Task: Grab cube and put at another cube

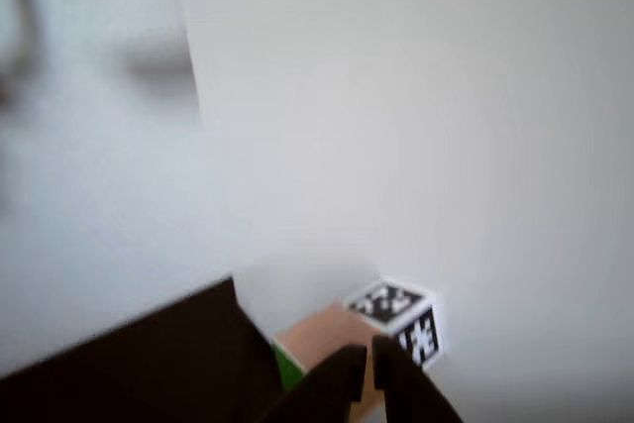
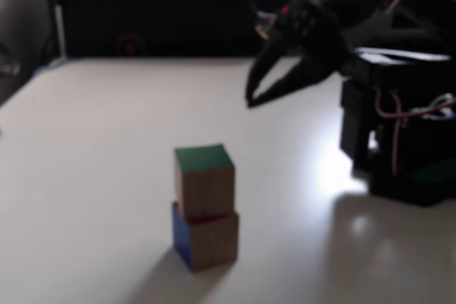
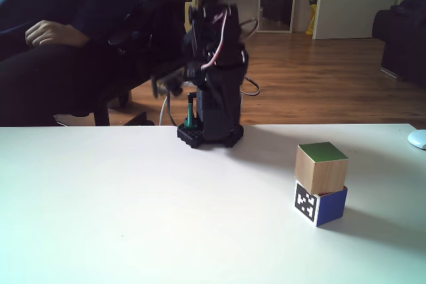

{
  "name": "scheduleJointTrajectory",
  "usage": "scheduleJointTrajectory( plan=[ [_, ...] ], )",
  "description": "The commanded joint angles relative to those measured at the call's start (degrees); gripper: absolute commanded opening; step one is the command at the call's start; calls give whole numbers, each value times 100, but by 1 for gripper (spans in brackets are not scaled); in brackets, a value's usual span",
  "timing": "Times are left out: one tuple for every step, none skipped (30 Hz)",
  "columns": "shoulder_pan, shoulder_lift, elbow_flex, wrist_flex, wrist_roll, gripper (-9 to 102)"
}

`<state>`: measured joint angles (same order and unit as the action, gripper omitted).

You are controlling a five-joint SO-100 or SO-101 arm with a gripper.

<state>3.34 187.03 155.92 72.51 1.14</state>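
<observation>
We judge the placing done: the cube [image 3: 321,167], wooden with its green face up, sits on top of another cube [image 3: 319,204], turned a little askew on it, on the white worktop [image 3: 133,217]. The claw [image 2: 251,97] hangs above the worktop, well apart from the stack, on the arm-base side of it in a fixed view, its two dark fingers slightly parted at the tips and holding nothing. What remains, as we read it, is to back away cleanly: we would keep the claw high and draw it toward the arm base [image 3: 210,131], never sweeping low past the stack, since the upper cube overhangs slightly and a brush could tip it. In the other view the claw [image 1: 369,359] looks down over both cubes. No readable writing shows; the lower cube bears only black-and-white square marker patterns, and we see no brand
</observation>
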Motion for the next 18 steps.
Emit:
scheduleJointTrajectory(
  plan=[
    [202,141,369,-158,-132,0],
    [237,141,483,-185,-149,0],
    [264,141,589,-220,-176,0],
    [272,141,694,-220,-202,0],
    [281,141,791,-229,-220,0],
    [281,141,896,-246,-255,0],
    [281,141,1002,-272,-281,0],
    [281,141,1107,-290,-316,0],
    [272,141,1204,-290,-343,0],
    [264,141,1310,-290,-360,0],
    [246,141,1406,-290,-378,0],
    [229,141,1485,-290,-378,0],
    [211,141,1503,-246,-360,0],
    [176,141,1485,-176,-360,0],
    [167,141,1468,-123,-360,0],
    [158,141,1459,-62,-352,0],
    [141,141,1441,18,-352,0],
    [123,141,1424,114,-352,0]
  ],
)
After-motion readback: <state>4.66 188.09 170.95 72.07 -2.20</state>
